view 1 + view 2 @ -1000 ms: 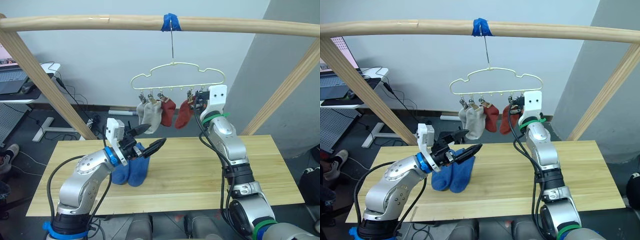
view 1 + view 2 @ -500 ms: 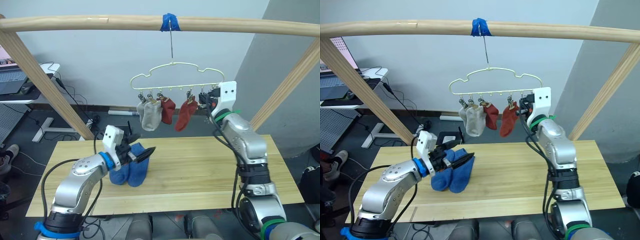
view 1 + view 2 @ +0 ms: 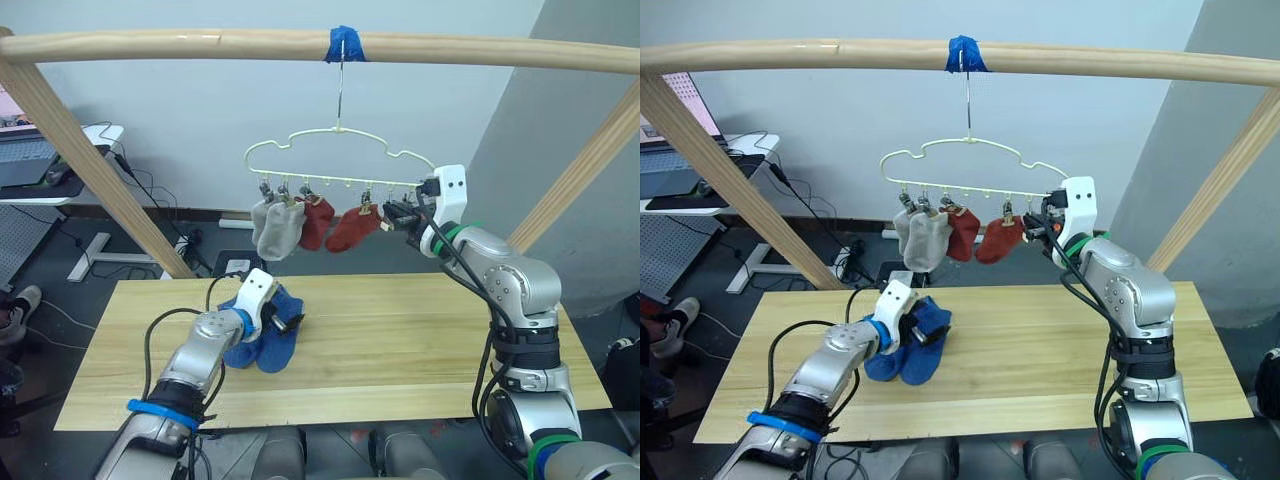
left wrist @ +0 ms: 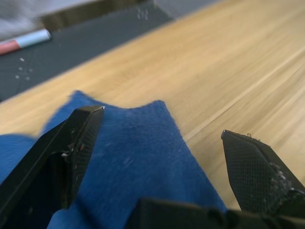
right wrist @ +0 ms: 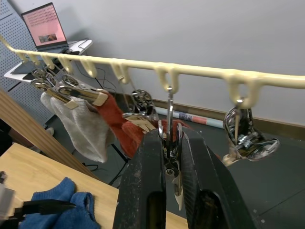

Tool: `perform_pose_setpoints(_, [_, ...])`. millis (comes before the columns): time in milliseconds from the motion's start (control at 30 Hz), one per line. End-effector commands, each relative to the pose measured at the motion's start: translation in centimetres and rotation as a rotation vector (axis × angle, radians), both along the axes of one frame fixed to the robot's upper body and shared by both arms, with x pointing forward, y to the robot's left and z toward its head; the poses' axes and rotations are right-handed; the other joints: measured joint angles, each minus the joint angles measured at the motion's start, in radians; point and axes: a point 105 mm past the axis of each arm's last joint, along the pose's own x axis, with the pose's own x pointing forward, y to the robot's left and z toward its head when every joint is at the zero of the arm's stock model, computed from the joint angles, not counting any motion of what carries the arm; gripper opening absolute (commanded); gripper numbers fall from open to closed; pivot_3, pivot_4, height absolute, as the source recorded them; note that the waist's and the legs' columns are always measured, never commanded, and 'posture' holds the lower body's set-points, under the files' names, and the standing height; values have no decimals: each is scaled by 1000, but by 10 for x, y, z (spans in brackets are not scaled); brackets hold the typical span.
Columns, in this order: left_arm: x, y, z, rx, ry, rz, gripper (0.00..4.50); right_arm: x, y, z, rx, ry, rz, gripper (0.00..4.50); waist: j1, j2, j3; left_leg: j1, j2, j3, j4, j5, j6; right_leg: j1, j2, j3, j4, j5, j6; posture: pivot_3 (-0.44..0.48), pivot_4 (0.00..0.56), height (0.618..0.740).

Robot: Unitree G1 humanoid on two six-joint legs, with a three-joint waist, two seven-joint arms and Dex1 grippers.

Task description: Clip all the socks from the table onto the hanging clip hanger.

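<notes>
Left tool (image 4: 157,157): down low on the surface (image 3: 420,340), fingers spread wide and nothing between them. The blue socks (image 3: 262,338) lie crumpled directly under and in front of it; one finger (image 4: 71,143) rests over the blue fabric, the other finger hangs past the sock's edge above bare wood. Whether that first finger actually touches the cloth, I cannot tell.

Right tool (image 5: 167,157): raised to the clip hanger (image 3: 340,160), fingers drawn narrow and pinched on one metal clip (image 5: 170,143) that dangles from a loop on the hanger's lower bar. A brick red sock (image 3: 352,230) hangs just behind that clip, on the far side from the tool, swung out at a slant. Another clip (image 5: 245,138) hangs empty just beside the tool, on its outer side.

Further along the bar, away from the right tool: a second red sock (image 3: 315,222), then two light grey socks (image 3: 272,228) bunched close together at the far end. All four are clipped and clear of the surface.

Hanger's hook is caught on a wooden rail (image 3: 200,45) at a wrap of blue tape (image 3: 343,44). Hanger sits tilted, its end by the right tool lower.
</notes>
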Motion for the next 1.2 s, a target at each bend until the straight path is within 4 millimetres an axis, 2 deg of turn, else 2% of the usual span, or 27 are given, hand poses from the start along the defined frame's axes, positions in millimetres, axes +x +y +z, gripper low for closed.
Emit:
perform_pose_setpoints(33, [-2,2,-12,48,26,-32,4500,-2,-1,17,11,-58,-4,102,-5,0,0,0,0,0,0,0,0,0,0,0,0,0,0,-4,155,740])
perform_pose_setpoints(67, [-4,3,-16,59,41,-43,4500,-2,-2,18,11,-59,-6,102,-5,0,0,0,0,0,0,0,0,0,0,0,0,0,0,-4,155,740])
perform_pose_setpoints(167, [-7,2,-19,61,55,-59,3902,-2,-3,19,12,-62,-14,102,-6,0,0,0,0,0,0,0,0,0,0,0,0,0,0,-11,154,740])
perform_pose_setpoints(333, [-8,1,-18,47,59,-64,2506,-2,-5,20,14,-61,-21,102,-10,0,0,0,0,0,1,0,0,1,0,0,1,0,0,-14,151,740])
perform_pose_setpoints(400, [-9,-3,-15,30,46,-84,1959,-2,-5,20,16,-61,-24,102,-12,0,0,0,0,0,1,0,0,1,0,0,1,0,0,-15,148,740])
perform_pose_setpoints(700, [-13,-28,9,-126,-15,-163,31,-2,-4,16,27,-47,-22,102,-14,0,0,0,0,0,0,0,0,1,0,0,1,0,0,0,143,740])
perform_pose_setpoints(833, [-14,-52,46,-290,-133,-237,31,-2,-2,14,91,2,-8,102,-15,0,0,0,0,0,0,0,0,0,0,0,1,0,0,1,141,740])
perform_pose_setpoints(967, [-16,-60,61,-372,-152,-253,31,-4,-2,13,120,40,5,102,-17,0,0,0,0,0,0,0,0,1,0,0,1,0,0,-3,144,740])
perform_pose_setpoints(1100, [-19,-86,130,-518,-436,-374,31,-8,1,8,289,228,29,102,-16,0,0,0,0,0,1,0,0,1,0,0,1,0,0,-6,145,740])
perform_pose_setpoints(1200, [-20,-93,143,-522,-517,-396,31,-9,2,10,360,282,14,102,-15,0,0,0,0,0,1,0,0,1,0,0,1,0,0,-6,146,740])
